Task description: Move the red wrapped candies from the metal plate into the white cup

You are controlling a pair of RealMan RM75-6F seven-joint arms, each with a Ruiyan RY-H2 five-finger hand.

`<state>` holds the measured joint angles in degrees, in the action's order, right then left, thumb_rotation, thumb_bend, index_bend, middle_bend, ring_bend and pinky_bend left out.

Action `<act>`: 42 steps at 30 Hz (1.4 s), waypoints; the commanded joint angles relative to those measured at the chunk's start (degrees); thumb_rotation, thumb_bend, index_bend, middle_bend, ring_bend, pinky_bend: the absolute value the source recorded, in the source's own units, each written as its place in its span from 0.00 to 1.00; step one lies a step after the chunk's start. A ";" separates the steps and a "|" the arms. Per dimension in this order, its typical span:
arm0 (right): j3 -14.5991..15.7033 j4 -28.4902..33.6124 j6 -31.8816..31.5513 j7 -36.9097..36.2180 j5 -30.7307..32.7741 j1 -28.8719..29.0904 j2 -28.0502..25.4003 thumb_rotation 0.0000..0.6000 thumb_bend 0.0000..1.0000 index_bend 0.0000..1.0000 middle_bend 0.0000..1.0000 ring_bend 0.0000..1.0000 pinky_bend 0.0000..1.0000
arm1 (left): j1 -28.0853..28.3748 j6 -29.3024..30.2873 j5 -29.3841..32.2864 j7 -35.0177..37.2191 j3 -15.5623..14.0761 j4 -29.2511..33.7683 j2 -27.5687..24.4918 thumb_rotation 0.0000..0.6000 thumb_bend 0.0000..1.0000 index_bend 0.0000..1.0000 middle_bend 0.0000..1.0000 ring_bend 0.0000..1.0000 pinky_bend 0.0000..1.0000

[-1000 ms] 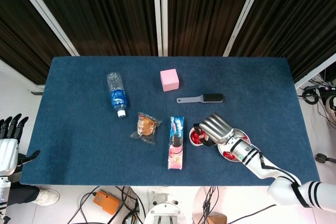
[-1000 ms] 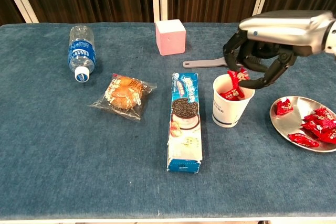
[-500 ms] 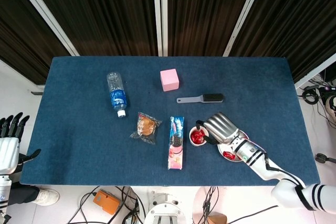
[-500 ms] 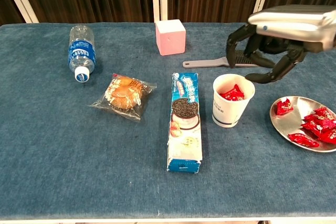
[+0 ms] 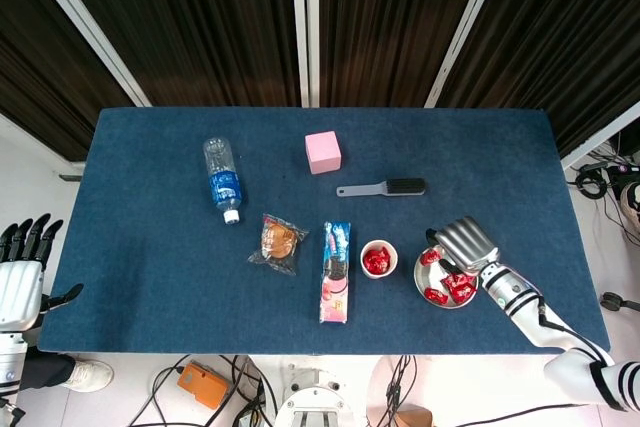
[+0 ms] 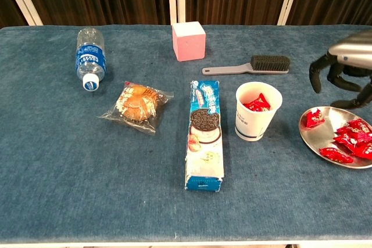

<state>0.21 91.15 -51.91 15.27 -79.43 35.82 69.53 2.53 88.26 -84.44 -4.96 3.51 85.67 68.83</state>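
The white cup stands right of the cookie box and holds red wrapped candies. Several more red candies lie on the metal plate at the table's right front. My right hand hovers over the plate's far side, fingers apart and curved down, holding nothing. My left hand hangs beyond the table's left edge, fingers spread and empty.
A cookie box lies left of the cup, with a wrapped bun further left. A water bottle, a pink cube and a brush lie toward the back.
My right hand dropped a red candy into the cup, then moved right from above the cup to above the plate. The left hand stayed put.
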 commanded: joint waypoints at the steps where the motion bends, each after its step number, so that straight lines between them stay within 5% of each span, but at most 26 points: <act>1: 0.73 -2.30 1.50 0.10 0.70 -0.18 1.80 1.00 0.44 0.54 0.86 1.00 1.00 | -0.10 0.10 0.04 -0.13 -0.04 0.11 -0.12 1.00 0.02 0.09 0.01 0.00 0.00; 31: 0.85 -10.48 4.70 -0.09 0.12 1.10 8.26 1.00 0.44 0.58 0.86 1.00 1.00 | -0.48 0.23 0.42 0.44 -0.08 0.00 -0.33 1.00 0.02 0.09 0.01 0.00 0.00; 42: -1.22 -4.14 -0.43 -2.17 -1.09 0.00 3.72 1.00 0.48 0.64 0.86 1.00 1.00 | -0.78 0.70 0.33 0.96 -0.10 -0.24 -0.39 1.00 0.02 0.09 0.01 0.00 0.00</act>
<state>-0.21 85.01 -50.63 13.97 -79.89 36.24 74.84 1.76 88.97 -84.12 -4.01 3.41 85.43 68.45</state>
